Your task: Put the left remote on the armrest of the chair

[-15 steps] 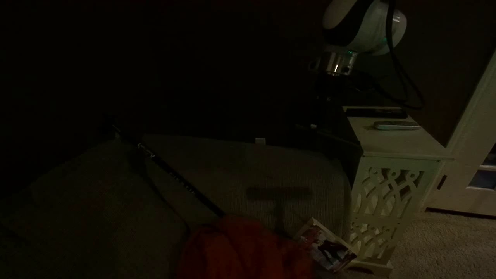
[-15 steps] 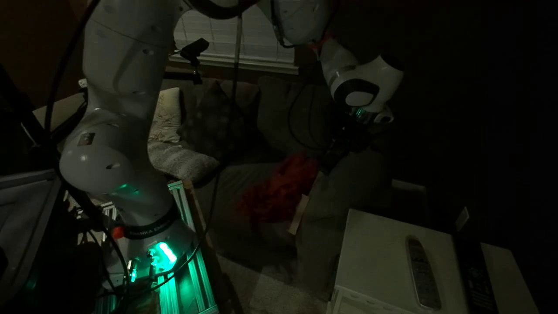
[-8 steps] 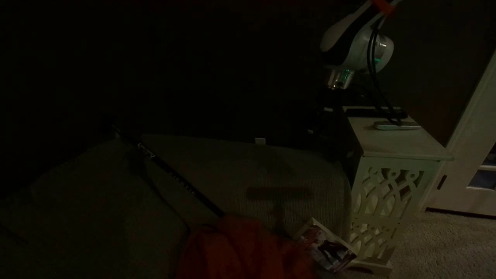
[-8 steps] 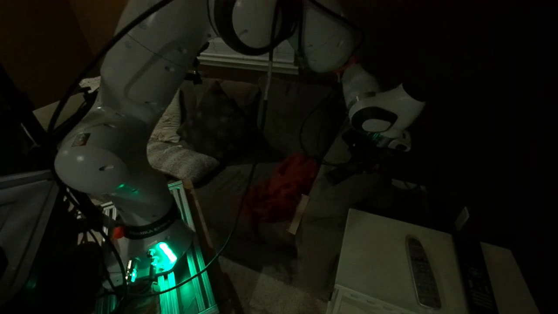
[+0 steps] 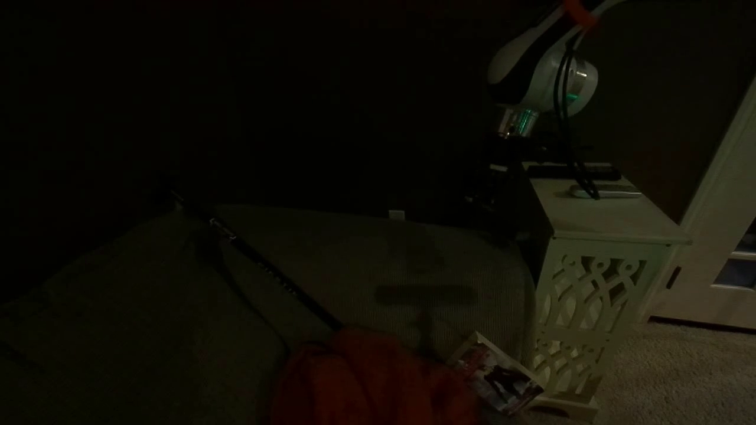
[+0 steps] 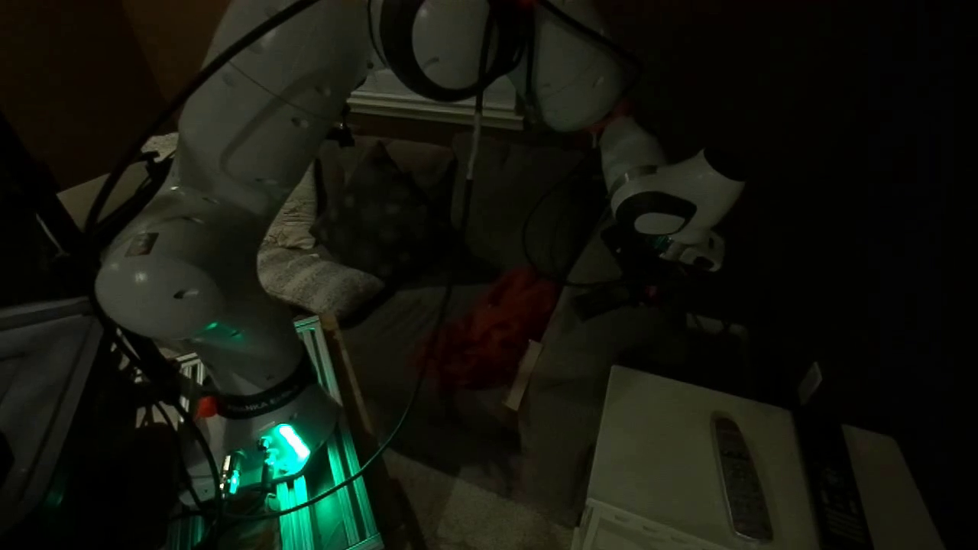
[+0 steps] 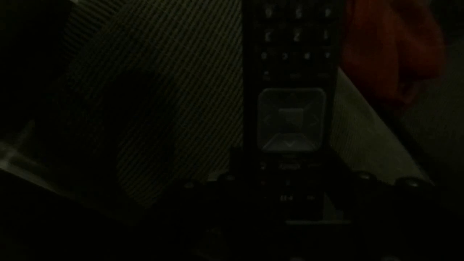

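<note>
In the wrist view, my gripper [image 7: 286, 163] has its jaws drawn in on both long sides of the remote [image 7: 291, 119], which runs lengthwise between them, black, its keys toward the camera. Its digits stand upside down, in rows above a paler, square pad. Behind it spreads the ribbed fabric of the armrest [image 7: 203, 72], with a shadowy patch [image 7: 141, 108] to the remote's left. Whether remote and fabric touch, I cannot tell. To the right, past the armrest's edge, lies a red cloth [image 7: 395, 54].

In an exterior view, my arm [image 6: 691, 191] bends down over the armrest of the chair [image 6: 504, 191], and the remote shows there only as a dark bar. Pillows [image 6: 317, 283] rest at the chair's opposite end.

In both exterior views, a white table [image 5: 614, 224] stands just beside the armrest. On its top lie a silver remote [image 6: 741, 477] and a long black object [image 6: 837, 489], side by side, both apart from my gripper.

In an exterior view, a black pole [image 5: 277, 274] crosses aslant in front of the fabric, its lower end at the red cloth; a printed case [image 5: 496, 378] sits tilted between cloth and table.
</note>
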Controlling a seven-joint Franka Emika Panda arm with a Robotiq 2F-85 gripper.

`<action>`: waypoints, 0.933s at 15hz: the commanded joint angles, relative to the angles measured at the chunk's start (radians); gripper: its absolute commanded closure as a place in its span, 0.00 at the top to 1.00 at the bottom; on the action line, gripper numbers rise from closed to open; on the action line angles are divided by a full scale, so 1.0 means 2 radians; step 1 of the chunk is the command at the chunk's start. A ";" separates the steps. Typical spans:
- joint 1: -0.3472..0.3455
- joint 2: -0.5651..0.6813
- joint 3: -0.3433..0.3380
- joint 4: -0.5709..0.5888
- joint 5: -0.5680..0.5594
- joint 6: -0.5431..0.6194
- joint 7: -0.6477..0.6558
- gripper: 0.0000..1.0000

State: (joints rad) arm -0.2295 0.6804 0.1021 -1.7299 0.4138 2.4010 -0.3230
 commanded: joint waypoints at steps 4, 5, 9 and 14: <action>0.067 0.013 -0.047 0.002 -0.022 0.104 0.196 0.29; 0.077 0.013 -0.057 -0.004 -0.025 0.111 0.227 0.29; 0.113 0.007 -0.102 -0.038 -0.040 0.116 0.343 0.29; 0.141 0.034 -0.132 -0.022 -0.053 0.085 0.447 0.29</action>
State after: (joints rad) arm 0.0244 0.7206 -0.1450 -1.8018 0.3366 2.6112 0.4742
